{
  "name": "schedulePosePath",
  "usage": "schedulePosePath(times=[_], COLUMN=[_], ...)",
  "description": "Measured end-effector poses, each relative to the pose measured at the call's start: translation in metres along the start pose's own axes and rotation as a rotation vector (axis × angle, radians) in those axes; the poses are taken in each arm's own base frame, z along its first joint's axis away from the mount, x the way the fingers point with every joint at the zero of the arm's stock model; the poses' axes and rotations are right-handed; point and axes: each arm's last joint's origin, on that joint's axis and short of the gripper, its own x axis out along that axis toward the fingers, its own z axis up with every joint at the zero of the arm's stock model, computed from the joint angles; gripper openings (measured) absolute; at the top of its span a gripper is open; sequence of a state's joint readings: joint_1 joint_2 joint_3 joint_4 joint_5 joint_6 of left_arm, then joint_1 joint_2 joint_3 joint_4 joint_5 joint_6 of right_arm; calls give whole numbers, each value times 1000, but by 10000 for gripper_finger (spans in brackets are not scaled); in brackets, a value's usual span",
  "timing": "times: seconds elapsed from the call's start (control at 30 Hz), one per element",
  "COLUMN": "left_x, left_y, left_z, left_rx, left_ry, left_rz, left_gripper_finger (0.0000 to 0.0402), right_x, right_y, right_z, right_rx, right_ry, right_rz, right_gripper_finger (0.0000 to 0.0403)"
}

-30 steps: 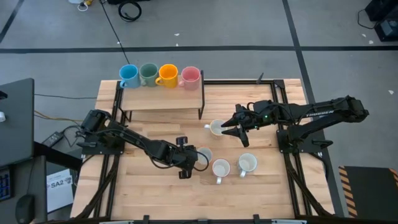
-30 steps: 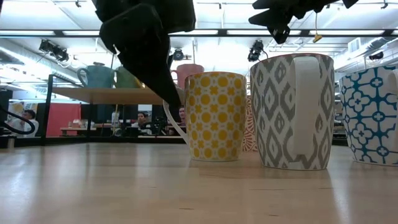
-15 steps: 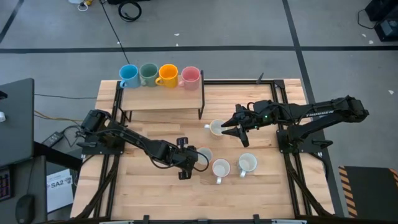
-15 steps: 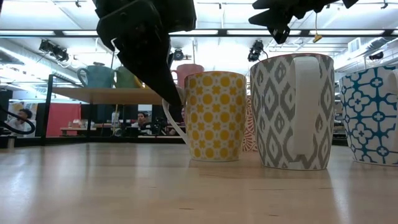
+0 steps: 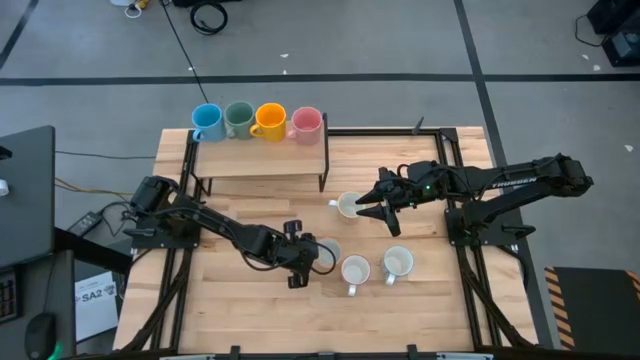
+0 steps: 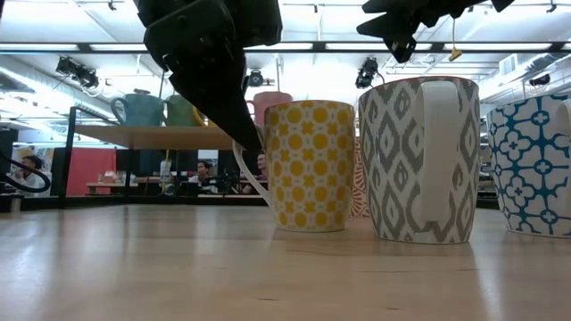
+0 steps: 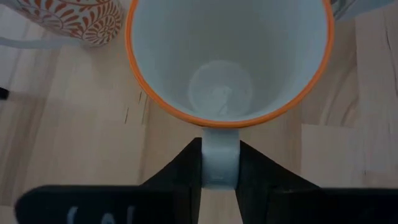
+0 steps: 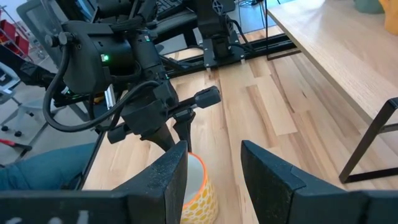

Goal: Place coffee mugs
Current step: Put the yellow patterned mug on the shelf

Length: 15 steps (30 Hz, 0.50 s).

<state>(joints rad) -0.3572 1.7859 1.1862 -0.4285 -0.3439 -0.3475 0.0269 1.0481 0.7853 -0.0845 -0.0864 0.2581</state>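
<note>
Item: yellow-patterned white ceramic mug (image 6: 308,165) standing on the wooden worktop (image 5: 390,300), position unchanged over the last second, my left fingers (image 7: 261,183) now pinching its handle, not lifting it; my right gripper (image 5: 378,210) hovers parted above the red-patterned mug (image 5: 348,206).

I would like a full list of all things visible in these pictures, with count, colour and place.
Shelf mugs: four, blue, green, orange-yellow, pink; in a row on the shelf.
Patterned mugs: four, white inside; on the table.
Yellow-patterned mug: one of those four; handle in the left gripper.
Shelf: one, wood with black legs; table's far side.
Table: one, light wood.
Left gripper: shut on that handle.
Right gripper: open, over another patterned mug.
</note>
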Motion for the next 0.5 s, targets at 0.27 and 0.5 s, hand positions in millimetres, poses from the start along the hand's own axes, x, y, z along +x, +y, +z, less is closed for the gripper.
schedulePosePath(times=[0.27,0.5], left_x=[-8,-27], left_y=[2,7], left_z=[1,7], left_rx=[-52,-95], left_ry=[-4,-48], left_rz=[-8,-20], left_gripper_finger=[71,73], right_x=[0,0], right_y=[0,0], right_z=[0,0], right_rx=[0,0], right_ry=[0,2], right_rz=[0,0], right_gripper_finger=[156,156])
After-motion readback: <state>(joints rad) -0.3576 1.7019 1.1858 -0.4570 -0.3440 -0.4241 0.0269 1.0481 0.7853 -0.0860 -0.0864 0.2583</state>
